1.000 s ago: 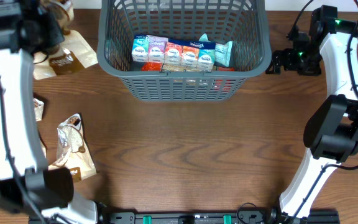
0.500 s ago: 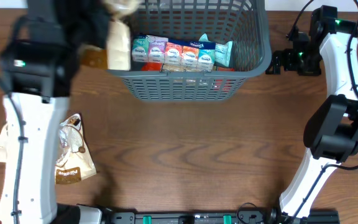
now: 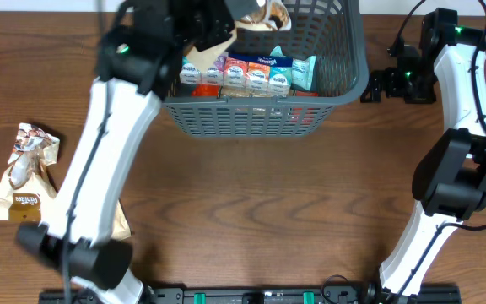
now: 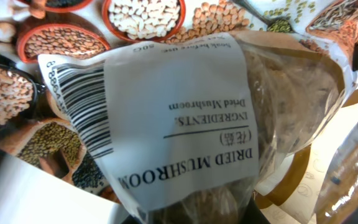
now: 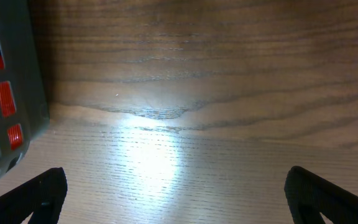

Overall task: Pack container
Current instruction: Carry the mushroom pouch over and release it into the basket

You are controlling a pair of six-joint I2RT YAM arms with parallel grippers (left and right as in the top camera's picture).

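Observation:
The dark grey lattice basket stands at the back middle and holds a row of small coloured snack packets. My left gripper is over the basket's back left part, shut on a clear packet of dried mushroom. In the left wrist view the packet's white label fills the middle of the frame, and printed beans show along the top and left. My right gripper is open and empty just right of the basket; its wrist view shows bare table between the fingers.
A brown snack packet lies on the table at the far left. Another packet is partly hidden under my left arm. The basket's corner shows at the left of the right wrist view, with red packets behind the slots.
My left arm has swung right from the table's left side, carrying the mushroom packet over the basket. The right arm has not moved.

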